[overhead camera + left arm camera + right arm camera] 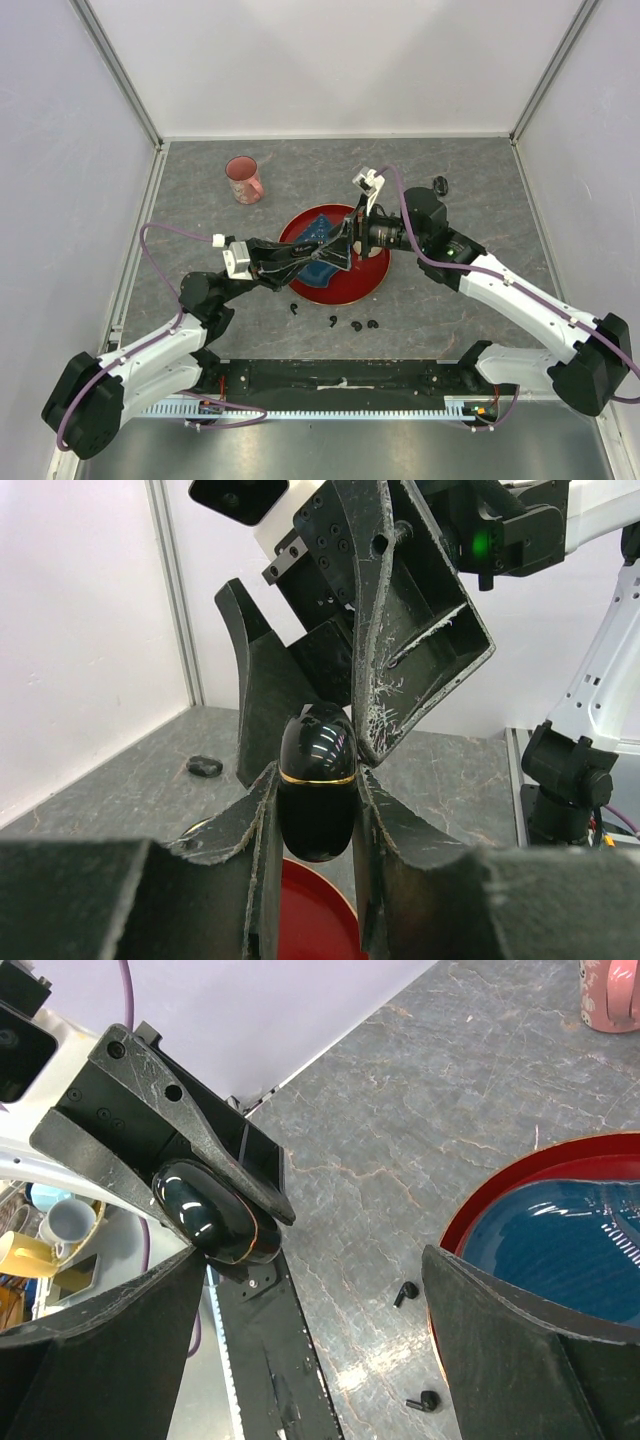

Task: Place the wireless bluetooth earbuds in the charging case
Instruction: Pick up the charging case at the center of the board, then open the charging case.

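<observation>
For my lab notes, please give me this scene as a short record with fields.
left gripper: shut on the charging case, above the red plate
right gripper: open, next to the case
case lid: looks closed
earbuds: four, lying on the table in front of the plate
cup: pink, back left

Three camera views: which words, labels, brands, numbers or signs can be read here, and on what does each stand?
None is readable.
Blue item in the red plate: pale marks, too blurred.
Pink cup: any print too small to tell.
Charging case: a gold band, no lettering.
</observation>
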### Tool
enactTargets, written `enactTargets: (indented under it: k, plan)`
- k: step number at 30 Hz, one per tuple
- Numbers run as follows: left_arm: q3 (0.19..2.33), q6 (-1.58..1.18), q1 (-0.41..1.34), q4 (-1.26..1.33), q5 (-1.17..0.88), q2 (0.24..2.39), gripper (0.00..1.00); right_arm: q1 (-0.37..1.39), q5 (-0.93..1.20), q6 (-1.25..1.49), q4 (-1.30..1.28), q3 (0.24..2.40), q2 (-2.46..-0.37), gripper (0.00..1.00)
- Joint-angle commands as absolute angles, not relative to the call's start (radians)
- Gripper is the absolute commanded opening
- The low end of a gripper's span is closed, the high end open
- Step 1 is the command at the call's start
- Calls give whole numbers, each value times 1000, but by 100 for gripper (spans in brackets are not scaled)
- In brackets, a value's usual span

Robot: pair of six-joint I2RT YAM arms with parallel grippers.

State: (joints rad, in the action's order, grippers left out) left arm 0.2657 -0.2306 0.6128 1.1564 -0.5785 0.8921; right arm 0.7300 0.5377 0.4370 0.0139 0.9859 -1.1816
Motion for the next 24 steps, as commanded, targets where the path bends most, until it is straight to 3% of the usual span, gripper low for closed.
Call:
enactTargets:
  k: [1,24]
  plan:
    - [282,-256,624,1261,-632,902,2,735,494,417,49,1045,-1210,95]
    - [270,-187,624,1213,-655,896,2,732,454,436,69,1062,-1210,98]
